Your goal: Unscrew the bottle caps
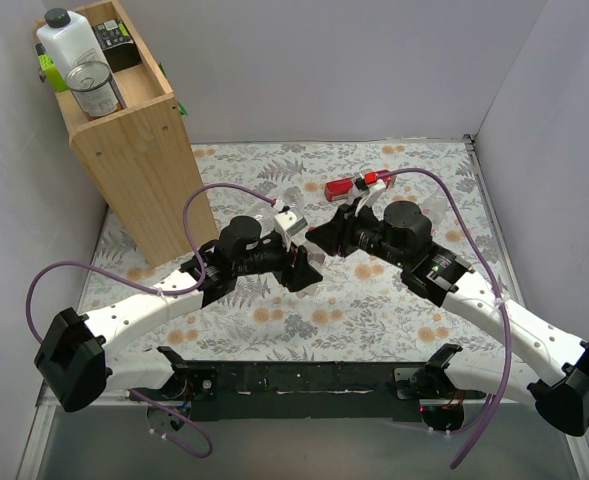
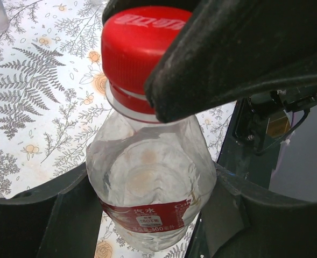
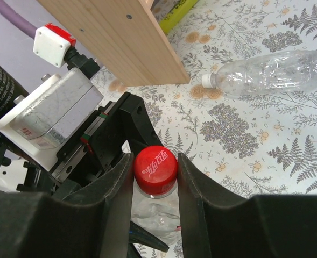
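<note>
Gripping: right claw [image 3: 154, 161] is clamped on the small round red plastic screw cap [image 3: 155, 167], one finger on each side.
Bracing: left claw [image 2: 147, 215] is clamped around the clear plastic bottle [image 2: 147, 172] under that cap, near the middle of the fern-patterned bench [image 3: 244, 156].
Cap state: seated on the neck with no visible gap, so the unscrewing looks unfinished.
Not done: a second clear bottle [image 3: 266, 72] lies on its side farther off on the bench, its white cap still on.
Left: this cap and the white one; whether others remain cannot be told.
</note>
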You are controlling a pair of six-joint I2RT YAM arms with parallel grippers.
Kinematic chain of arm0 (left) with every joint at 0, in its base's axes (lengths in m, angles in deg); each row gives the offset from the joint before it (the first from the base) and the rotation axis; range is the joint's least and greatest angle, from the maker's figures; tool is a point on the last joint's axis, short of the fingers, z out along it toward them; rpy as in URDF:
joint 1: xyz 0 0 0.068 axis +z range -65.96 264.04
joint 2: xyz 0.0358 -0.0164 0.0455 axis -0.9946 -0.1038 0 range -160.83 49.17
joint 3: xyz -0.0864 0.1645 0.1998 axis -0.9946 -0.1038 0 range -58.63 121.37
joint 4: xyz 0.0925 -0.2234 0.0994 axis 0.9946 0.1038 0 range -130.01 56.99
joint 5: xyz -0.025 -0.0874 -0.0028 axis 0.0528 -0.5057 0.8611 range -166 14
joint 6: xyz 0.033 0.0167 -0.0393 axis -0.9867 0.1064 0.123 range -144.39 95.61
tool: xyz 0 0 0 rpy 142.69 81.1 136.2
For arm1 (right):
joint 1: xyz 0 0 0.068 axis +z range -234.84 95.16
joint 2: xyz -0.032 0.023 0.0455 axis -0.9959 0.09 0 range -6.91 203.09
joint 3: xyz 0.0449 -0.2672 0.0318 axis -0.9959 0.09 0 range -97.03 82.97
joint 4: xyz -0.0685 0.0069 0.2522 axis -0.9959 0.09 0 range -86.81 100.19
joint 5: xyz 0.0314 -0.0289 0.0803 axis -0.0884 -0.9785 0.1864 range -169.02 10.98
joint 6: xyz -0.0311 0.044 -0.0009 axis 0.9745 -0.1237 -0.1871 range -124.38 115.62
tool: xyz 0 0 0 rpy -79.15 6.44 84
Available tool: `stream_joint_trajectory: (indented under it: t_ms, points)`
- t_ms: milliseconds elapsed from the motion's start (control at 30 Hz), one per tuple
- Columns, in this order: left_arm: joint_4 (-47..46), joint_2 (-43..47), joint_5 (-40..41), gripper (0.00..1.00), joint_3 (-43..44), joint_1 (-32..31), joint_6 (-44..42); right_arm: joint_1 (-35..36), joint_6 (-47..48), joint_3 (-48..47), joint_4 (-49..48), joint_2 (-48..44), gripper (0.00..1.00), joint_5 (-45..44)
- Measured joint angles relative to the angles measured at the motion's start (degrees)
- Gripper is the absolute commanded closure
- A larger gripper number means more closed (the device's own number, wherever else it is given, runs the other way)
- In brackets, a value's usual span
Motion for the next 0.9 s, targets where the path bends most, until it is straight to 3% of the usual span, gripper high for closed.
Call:
stream_joint_trajectory:
  t_ms: [233, 567, 800, 900]
  points:
    - [-2.5, 1.1, -7.9, 0.82, -0.2, 0.6, 0.2, -0.9, 5.5, 0.0, -0.7, -2.8, 0.99, 7.1]
    - [-12.9, 1.5, -34.3, 0.82, -2.1, 2.2, 3.1, -5.2, 8.6, 0.7, -8.2, -4.7, 0.99, 36.0]
    - [-14.0, 1.5, -41.1, 0.82, -2.1, 1.6, 3.0, -6.3, 8.8, 0.7, -11.3, -4.0, 0.99, 46.6]
    - [-13.2, 1.5, -40.8, 0.82, -2.1, 1.5, 2.4, -6.7, 9.5, 0.7, -10.8, -4.0, 0.78, 47.0]
